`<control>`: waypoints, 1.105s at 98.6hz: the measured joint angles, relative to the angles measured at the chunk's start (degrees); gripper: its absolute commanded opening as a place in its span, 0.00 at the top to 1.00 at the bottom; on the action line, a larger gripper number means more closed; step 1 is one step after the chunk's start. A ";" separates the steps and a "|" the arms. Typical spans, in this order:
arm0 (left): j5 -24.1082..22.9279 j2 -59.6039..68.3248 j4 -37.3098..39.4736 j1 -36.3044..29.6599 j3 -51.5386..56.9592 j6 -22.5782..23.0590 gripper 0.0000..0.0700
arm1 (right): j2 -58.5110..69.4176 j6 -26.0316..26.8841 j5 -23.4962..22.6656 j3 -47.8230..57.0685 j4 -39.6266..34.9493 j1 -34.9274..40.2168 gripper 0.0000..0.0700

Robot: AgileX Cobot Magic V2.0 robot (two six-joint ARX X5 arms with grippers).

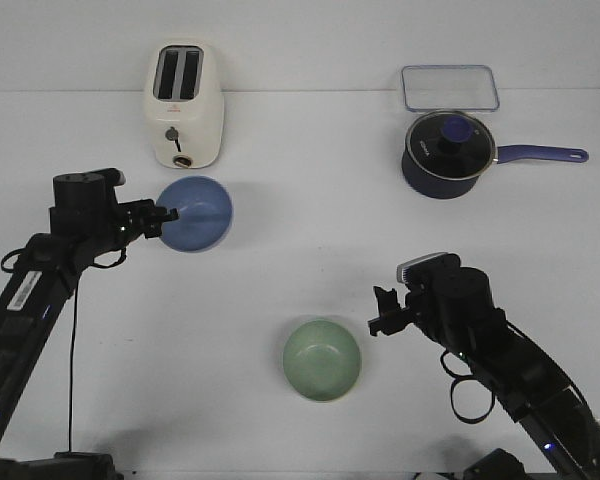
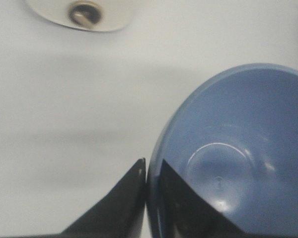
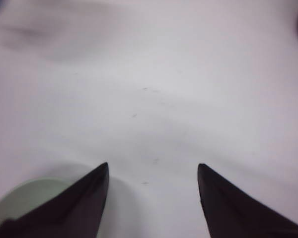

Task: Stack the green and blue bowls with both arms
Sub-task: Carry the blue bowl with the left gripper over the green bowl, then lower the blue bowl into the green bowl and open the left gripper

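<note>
Left tool (image 1: 166, 214) is clamped on the left rim of the blue bowl (image 1: 195, 214), just in front of the toaster (image 1: 183, 104). That thin edge pinch could let the bowl tilt or slip out. Farther right of the toaster, the green bowl (image 1: 322, 359) sits free on the bench (image 1: 310, 250). Right tool (image 1: 382, 318) hangs spread beside it, gripping nothing; a sideways nudge could shove it.

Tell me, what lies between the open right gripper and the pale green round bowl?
Nothing: in the front view only bare white table separates the right gripper from the pale green round bowl.
</note>
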 measured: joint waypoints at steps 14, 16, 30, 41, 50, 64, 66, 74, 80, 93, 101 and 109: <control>0.96 -3.98 -5.49 -5.77 -0.04 1.29 0.98 | 0.00 -1.40 0.00 0.00 0.00 -6.19 0.47; 0.96 -4.24 -5.79 -6.82 -0.20 1.33 0.98 | 0.00 -1.60 0.02 0.00 0.00 -7.23 0.47; 0.98 -4.92 -5.66 -16.37 -3.82 1.31 0.98 | 0.00 -3.61 -0.20 0.00 0.00 -14.97 0.47; 1.01 -4.44 -2.91 -24.70 -9.01 0.77 0.98 | 0.00 -5.05 -1.14 0.00 0.13 -20.31 0.47; 1.14 -3.10 0.15 -30.67 -11.41 -0.35 0.98 | 0.00 -5.57 -3.48 0.00 0.24 -23.12 0.47; -0.44 -0.66 5.73 -36.52 -11.45 -1.62 0.98 | 0.00 -5.90 -4.96 0.00 0.39 -24.37 0.47; -0.98 -0.26 6.27 -37.03 -11.39 -1.79 0.98 | 0.00 -5.92 -5.01 0.00 0.42 -24.37 0.47; -1.25 1.95 7.39 -38.27 -11.21 -2.10 0.98 | 0.00 -5.95 -5.11 0.00 0.44 -24.41 0.47; -1.29 3.76 7.06 -38.93 -11.21 -2.21 0.98 | 0.00 -5.95 -5.14 0.00 0.42 -24.41 0.47; -0.94 5.79 6.95 -40.09 -11.21 -2.40 0.63 | 0.00 -5.95 -5.14 0.00 0.44 -24.41 0.47; -0.66 5.68 7.58 -40.24 -11.21 -2.64 0.36 | 0.00 -5.95 -5.11 0.00 0.44 -24.44 0.47; -0.68 5.09 7.41 -39.98 -11.21 -2.71 0.34 | 0.00 -5.95 -5.14 0.00 0.44 -24.46 0.47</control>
